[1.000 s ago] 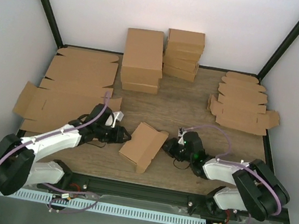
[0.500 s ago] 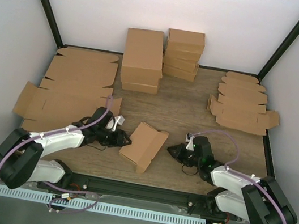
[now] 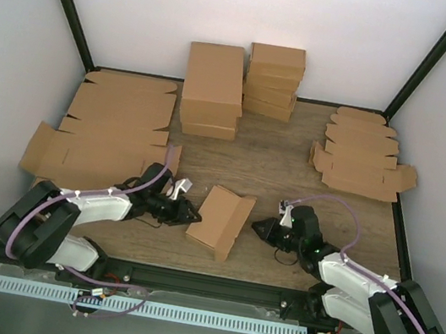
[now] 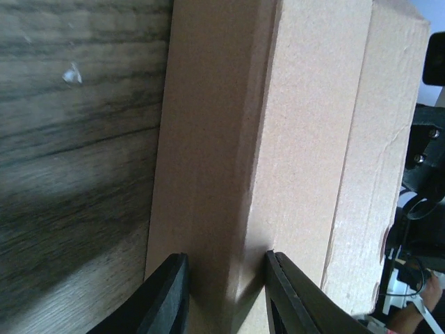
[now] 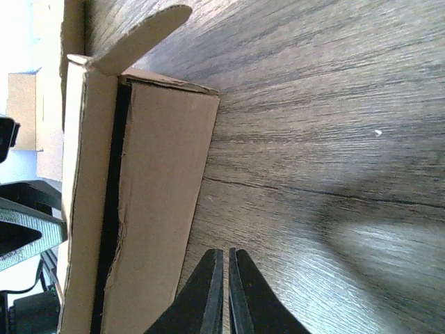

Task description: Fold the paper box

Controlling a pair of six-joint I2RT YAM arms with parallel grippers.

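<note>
On the table [image 3: 291, 170], the paper box [image 3: 221, 218] lies toward 6 o'clock between the 2 arms, with its seam gaping and 1 tab sticking out. The left gripper [image 3: 191, 211], jaws narrow, straddles the box's 9 o'clock fold. The right gripper [image 3: 257, 227], closed and empty, sits just off the 3 o'clock side. A push from there could skid or buckle the light carton, because little steadies it.

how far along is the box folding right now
Done: the paper box already stands as a shallow carton with its sides up. In hand: the left gripper straddles one folded edge of it, while the right gripper, shut, sits just clear of the box. Left: a rounded flap sticks out open and a dark gap runs along one seam, so closing and tucking remain.
</note>
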